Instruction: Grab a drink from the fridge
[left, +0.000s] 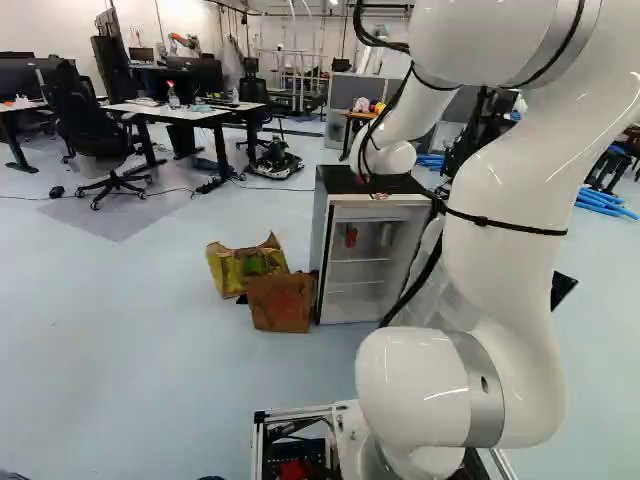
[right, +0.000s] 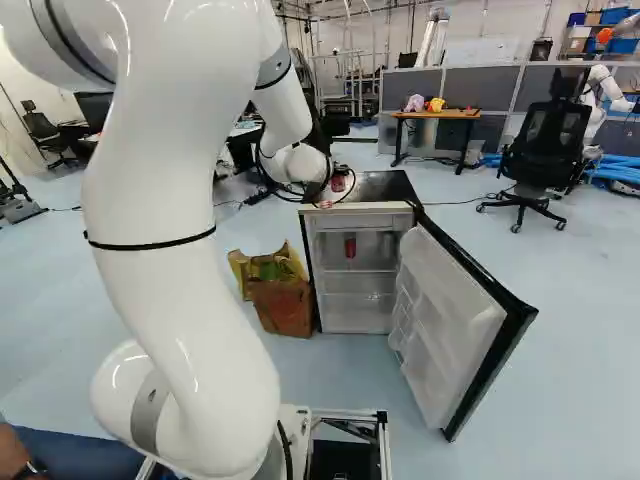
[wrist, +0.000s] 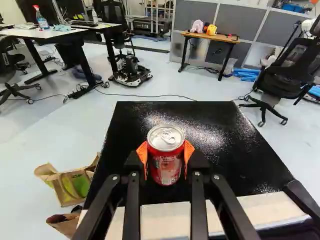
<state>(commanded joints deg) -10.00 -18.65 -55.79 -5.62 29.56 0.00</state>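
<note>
In the left base view, the fridge stands with its front toward the base; a red drink sits in its upper part. A yellow-green bag and a brown bag lie to the left of the fridge, the brown one nearer its front. In the right base view, the fridge door is swung wide open to the fridge's right, and the gripper is at the fridge's top, toward its front. A small table stands well beyond the fridge. In the wrist view, the gripper's fingers are parted by the width of a red can, its orange pads pressed on both sides. The can is upright over the fridge's black top; whether it touches it, I cannot tell.
</note>
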